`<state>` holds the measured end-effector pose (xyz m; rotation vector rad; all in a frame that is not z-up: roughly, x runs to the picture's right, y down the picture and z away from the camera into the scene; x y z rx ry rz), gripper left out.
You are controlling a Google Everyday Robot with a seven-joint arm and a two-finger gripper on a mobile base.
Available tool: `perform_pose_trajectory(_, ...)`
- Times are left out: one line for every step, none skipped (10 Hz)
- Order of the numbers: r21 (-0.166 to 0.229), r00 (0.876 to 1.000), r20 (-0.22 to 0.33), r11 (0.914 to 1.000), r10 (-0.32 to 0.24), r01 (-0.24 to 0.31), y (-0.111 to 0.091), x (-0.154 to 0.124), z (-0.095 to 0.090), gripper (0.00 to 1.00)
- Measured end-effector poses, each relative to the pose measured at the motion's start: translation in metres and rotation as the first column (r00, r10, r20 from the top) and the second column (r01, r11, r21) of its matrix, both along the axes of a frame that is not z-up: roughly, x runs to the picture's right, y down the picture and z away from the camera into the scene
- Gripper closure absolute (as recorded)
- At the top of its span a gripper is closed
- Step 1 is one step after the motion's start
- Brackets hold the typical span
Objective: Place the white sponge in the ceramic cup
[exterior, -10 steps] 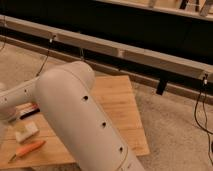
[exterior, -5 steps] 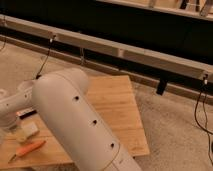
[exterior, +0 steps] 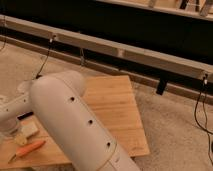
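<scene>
The gripper (exterior: pixel 6 132) hangs at the tabletop's (exterior: pixel 112 107) left edge, mostly hidden behind the big white arm (exterior: pixel 75 125), jaws spread wide. The white sponge (exterior: pixel 29 130) lies on the wood just beside it, near a carrot (exterior: pixel 27 149).

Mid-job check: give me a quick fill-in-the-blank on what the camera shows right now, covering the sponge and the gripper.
1. The white sponge lies on the ____ table.
2. The orange vegetable just in front of the sponge is a ____.
3. The robot's arm covers much of the table, and the gripper is out of view past the frame's ____ edge, on the sponge's side.
Missing words: wooden; carrot; left.
</scene>
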<state>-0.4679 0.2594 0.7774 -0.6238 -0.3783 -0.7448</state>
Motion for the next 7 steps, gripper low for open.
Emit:
perform_pose_trajectory(0.014, 1.0, 0.007, 0.9999, -0.007, 0.007, -0.0011, -0.0017, 0.0008, 0.35)
perform_pose_trajectory(0.028, 1.0, 0.009, 0.9995, -0.013, 0.013, -0.0028, -0.0026, 0.0021, 0.35)
perform_pose_trajectory(0.034, 1.0, 0.009, 0.9993, -0.013, 0.013, -0.0043, -0.0037, 0.0025, 0.35)
perform_pose_trajectory(0.037, 1.0, 0.007, 0.9993, -0.011, 0.01, -0.0053, -0.0047, 0.0034, 0.35)
perform_pose_trajectory(0.037, 1.0, 0.001, 0.9993, -0.008, 0.008, -0.006, -0.0045, 0.0048, 0.35)
perform_pose_trajectory(0.036, 1.0, -0.005, 0.9993, -0.004, 0.004, -0.0065, -0.0038, 0.0073, 0.35)
perform_pose_trajectory(0.028, 1.0, -0.012, 0.9996, 0.009, -0.009, -0.0076, -0.0039, 0.0098, 0.37)
